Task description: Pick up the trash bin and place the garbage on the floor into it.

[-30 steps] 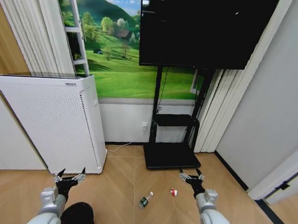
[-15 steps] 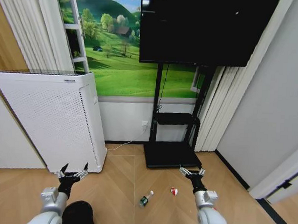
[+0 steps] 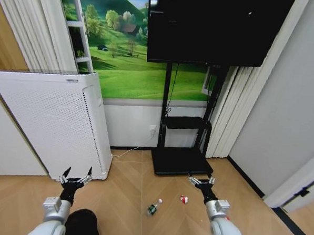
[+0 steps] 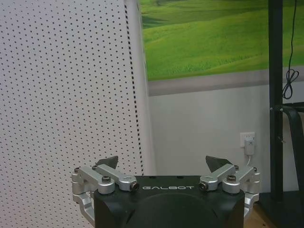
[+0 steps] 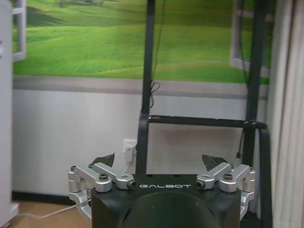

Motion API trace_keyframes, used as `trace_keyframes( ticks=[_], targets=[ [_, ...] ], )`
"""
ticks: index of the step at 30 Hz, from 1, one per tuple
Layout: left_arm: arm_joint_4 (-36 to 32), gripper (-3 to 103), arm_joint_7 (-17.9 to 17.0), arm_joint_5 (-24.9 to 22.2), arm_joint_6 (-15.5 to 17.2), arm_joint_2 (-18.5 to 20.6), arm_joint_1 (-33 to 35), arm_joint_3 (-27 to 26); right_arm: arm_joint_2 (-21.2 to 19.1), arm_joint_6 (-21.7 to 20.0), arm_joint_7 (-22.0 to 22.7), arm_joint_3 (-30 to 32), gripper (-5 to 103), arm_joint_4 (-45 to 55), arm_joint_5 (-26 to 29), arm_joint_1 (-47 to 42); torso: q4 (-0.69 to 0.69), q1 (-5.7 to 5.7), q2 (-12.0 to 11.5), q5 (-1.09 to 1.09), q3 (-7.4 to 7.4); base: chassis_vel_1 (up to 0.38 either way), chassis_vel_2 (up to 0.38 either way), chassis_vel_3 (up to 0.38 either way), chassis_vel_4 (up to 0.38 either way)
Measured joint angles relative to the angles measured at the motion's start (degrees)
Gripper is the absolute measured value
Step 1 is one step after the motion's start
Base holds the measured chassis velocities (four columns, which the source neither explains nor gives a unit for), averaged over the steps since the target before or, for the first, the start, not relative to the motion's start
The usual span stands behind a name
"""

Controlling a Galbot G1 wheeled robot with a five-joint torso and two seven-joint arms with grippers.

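Note:
The black trash bin (image 3: 82, 223) stands on the floor (image 3: 126, 200) at the bottom left of the head view, just under my left arm. My left gripper (image 3: 75, 175) is open above and slightly behind it, holding nothing. A clear bottle with a green label (image 3: 153, 207) lies on the parquet at the centre, and a small red-and-white piece (image 3: 184, 199) lies to its right. My right gripper (image 3: 202, 180) hangs open and empty just right of that piece. The wrist views show the left gripper (image 4: 163, 163) and the right gripper (image 5: 159, 160) with fingers spread.
A tall white perforated appliance (image 3: 51, 122) stands against the wall at the left. A black TV stand (image 3: 180, 161) with a large screen sits behind the litter. Curtains and a grey wall close the right side.
The whole head picture has shifted slightly, so the camera moved. The bin shows a little more at the bottom edge. Both grippers stay open and empty.

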Motion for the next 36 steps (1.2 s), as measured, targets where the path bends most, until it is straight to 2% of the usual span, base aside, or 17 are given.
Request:
trace_keyframes(
  ticks=[8,20,36],
  targets=[
    [-0.9,100,1.0,0.2,0.1,0.3,0.5,-0.3,-0.7,-1.2,-1.3,-0.1,100,-1.9,1.2,1.3,0.01,-0.69,-1.9,0.01,-1.20,0.000,0.000,0.000,0.000],
    [-1.6,100,1.4,0.7,0.0,0.3,0.2,-0.3,-0.5,-2.5,0.8,-0.2,100,-2.3,3.0,1.8,0.01,-1.80,-4.9,0.00,-3.13,0.000,0.000,0.000,0.000],
    [-1.5,100,1.5,0.9,0.2,0.3,0.4,-0.3,-0.3,-2.2,1.5,0.1,100,-1.9,3.3,1.4,0.01,-3.02,-8.4,0.00,-5.39,0.000,0.000,0.000,0.000]
  ],
)
